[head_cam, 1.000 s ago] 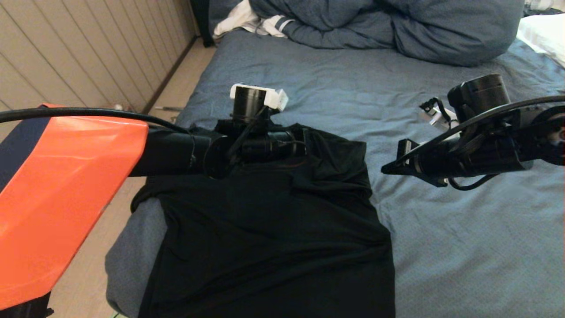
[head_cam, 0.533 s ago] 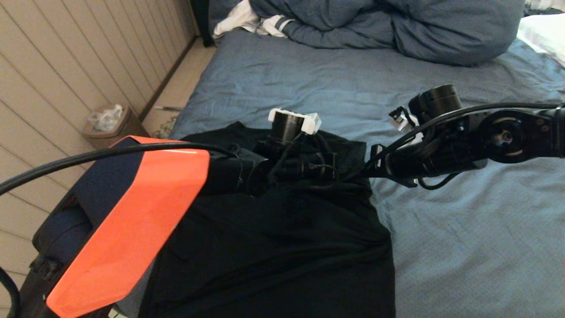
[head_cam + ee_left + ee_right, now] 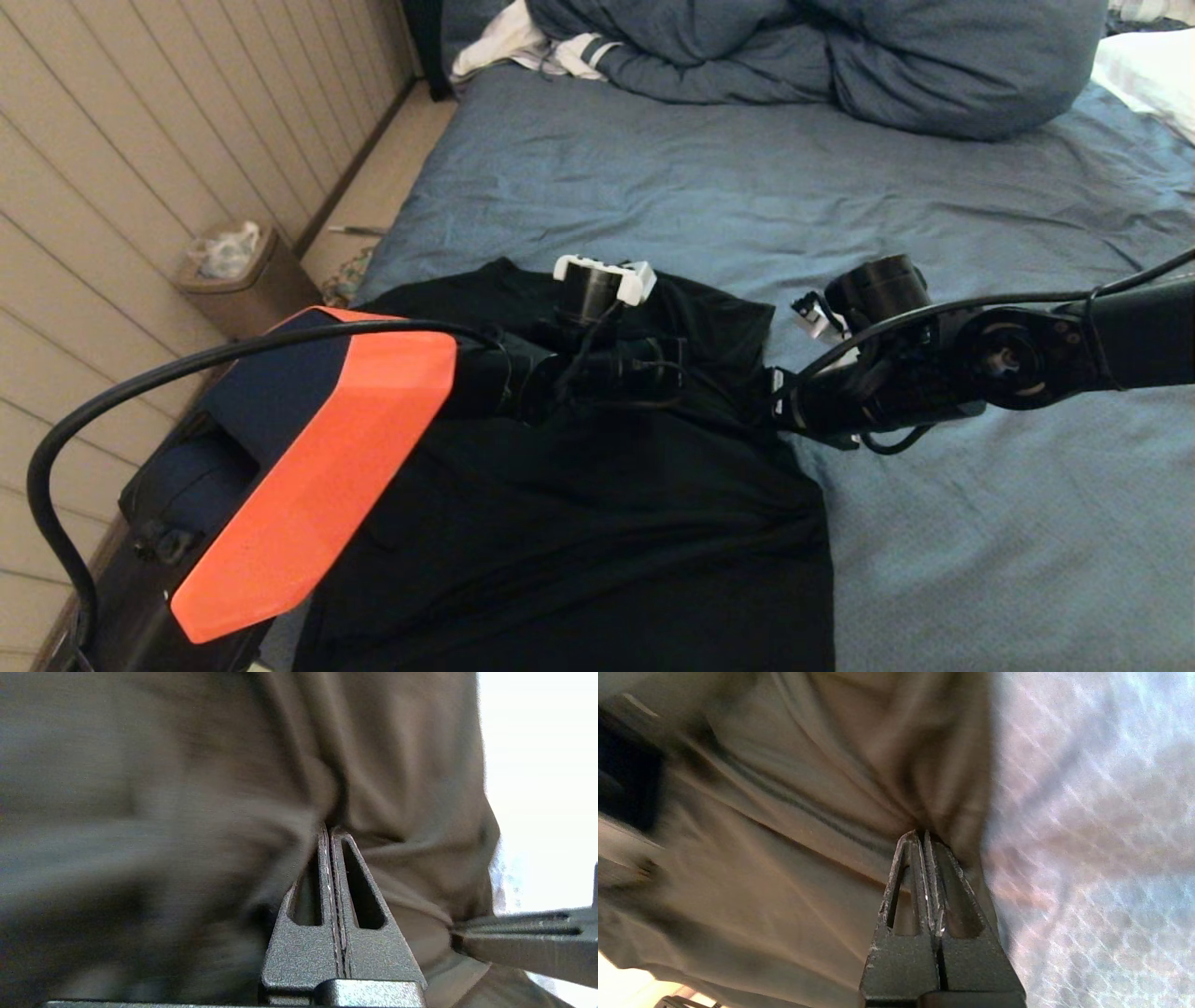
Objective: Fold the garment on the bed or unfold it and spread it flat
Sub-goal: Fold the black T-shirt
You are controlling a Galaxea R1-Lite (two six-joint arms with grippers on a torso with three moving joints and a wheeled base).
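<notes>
The left claw (image 3: 331, 833) is pressed together, its tips pinching a fold of the garment (image 3: 597, 523), and the right claw (image 3: 920, 835) is likewise pressed together on the fabric at the shirt's right edge. From the head camera both sets of tips are hidden: the left claw (image 3: 695, 359) is lost black on black over the shirt's far part, the right claw (image 3: 770, 406) under its own wrist. The garment lies plain black side up at the bed's (image 3: 980, 523) near left corner, far end bunched, near hem cut off by the frame. A blue duvet (image 3: 840, 56) and white striped clothing (image 3: 523, 42) sit along the far edge; a bin (image 3: 229, 271) stands on the floor.
</notes>
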